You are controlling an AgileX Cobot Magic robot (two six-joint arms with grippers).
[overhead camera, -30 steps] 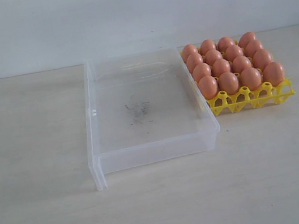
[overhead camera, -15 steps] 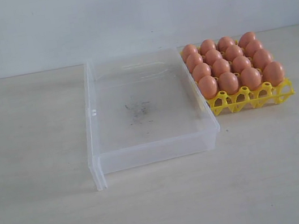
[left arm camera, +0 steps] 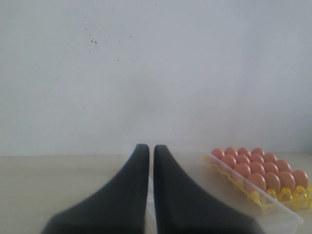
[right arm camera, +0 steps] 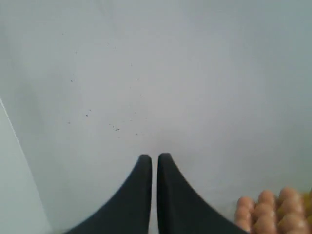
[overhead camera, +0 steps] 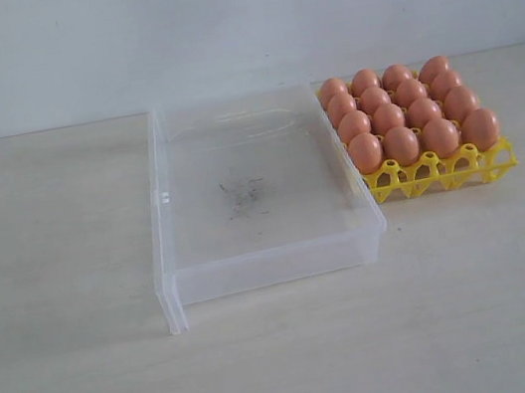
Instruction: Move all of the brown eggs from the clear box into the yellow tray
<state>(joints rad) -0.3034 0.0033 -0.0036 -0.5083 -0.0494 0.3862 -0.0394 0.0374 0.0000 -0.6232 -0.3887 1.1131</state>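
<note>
The clear box [overhead camera: 252,193] lies in the middle of the table and holds no eggs; only dark scuffs mark its floor. To its right stands the yellow tray [overhead camera: 440,172], its cups filled with several brown eggs [overhead camera: 400,113]. Neither arm shows in the exterior view. In the left wrist view my left gripper [left arm camera: 147,147] is shut and empty, facing the wall, with the clear box [left arm camera: 273,214] and the brown eggs [left arm camera: 258,165] in the yellow tray [left arm camera: 253,197] off to one side. My right gripper [right arm camera: 151,157] is shut and empty too, with some brown eggs [right arm camera: 273,209] at the frame's corner.
A pale wooden table [overhead camera: 57,291] spreads around the box and tray. A plain white wall [overhead camera: 233,20] runs along the table's far edge.
</note>
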